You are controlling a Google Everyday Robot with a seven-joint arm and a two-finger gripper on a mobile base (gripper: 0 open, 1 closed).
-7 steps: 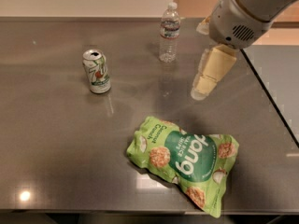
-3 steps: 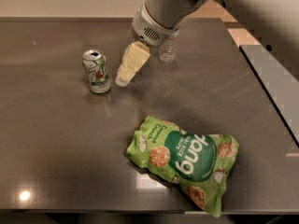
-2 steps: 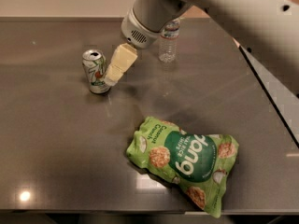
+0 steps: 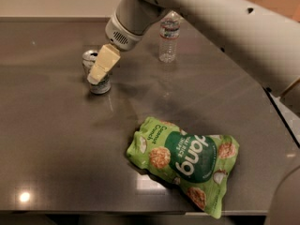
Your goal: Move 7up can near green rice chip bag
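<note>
Nearest the camera, the green rice chip bag [image 4: 187,161] lies flat on the dark metal table [image 4: 56,149], crumpled, its logo face up and one corner reaching toward the front edge. Farther back and to the left, well apart from the bag, the 7up can [image 4: 102,88] stands upright on the table. The gripper [image 4: 94,78] comes down at a slant from the upper right, and its cream tip overlaps the front of the can's upper half, so it is either at the can or just in front of it; from this angle I cannot tell which, nor whether the can sits inside the jaws. Whether the jaws are spread or pressed together cannot be told either, since the cream end reads as a single block. The can is probably light and its thin wall will dent under a hard squeeze. The smooth, rounded side is likely slippery, so the sensible hold is across the middle of the body with moderate force, low enough that it does not tip on the way. Beyond the can, toward the far edge and partly behind the white arm [image 4: 211,27], stands a clear water bottle [image 4: 168,36], which is not part of this job.
</note>
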